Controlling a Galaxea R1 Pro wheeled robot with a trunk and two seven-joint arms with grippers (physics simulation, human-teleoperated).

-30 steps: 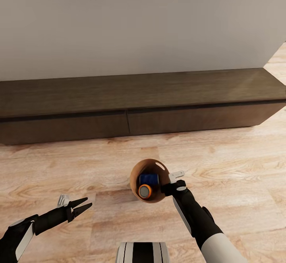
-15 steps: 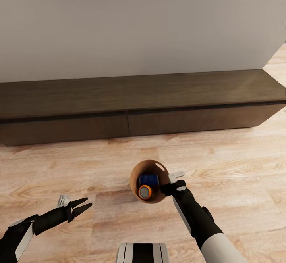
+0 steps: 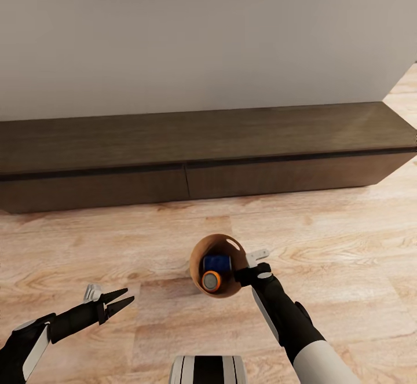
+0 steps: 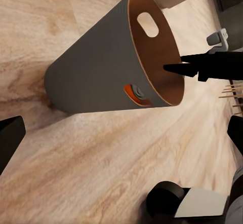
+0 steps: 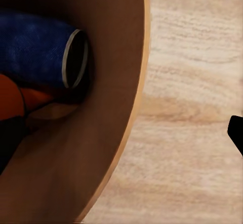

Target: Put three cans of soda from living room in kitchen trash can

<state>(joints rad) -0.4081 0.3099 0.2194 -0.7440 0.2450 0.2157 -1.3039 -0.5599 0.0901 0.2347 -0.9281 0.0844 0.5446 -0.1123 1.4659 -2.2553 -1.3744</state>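
Observation:
The tash can [image 3: 196,258] stands on the wood floor in front of me, brown inside and grey outside in the left wrist view [image 4: 91,72]. My right gripper [image 3: 245,274] is open at its rim, one finger inside [image 4: 177,68] and one outside. Inside lie a dark blue can of soda [image 3: 217,262] and an orange one [image 3: 211,280], both also in the right wrist view: blue [image 5: 40,46], orange [image 5: 15,97]. My left gripper [image 3: 124,299] is open and empty, low at the left, apart from the bin.
A long dark low cabinet [image 3: 202,158] runs along the grey wall [image 3: 202,36] ahead. Pale wood plank floor [image 3: 347,256] spreads between it and me. The wall ends at the far right, where floor continues [image 3: 405,91]. My base [image 3: 208,369] shows at the bottom.
The whole view has drifted slightly, so the cabinet sits a touch lower. Both arms keep their places relative to me.

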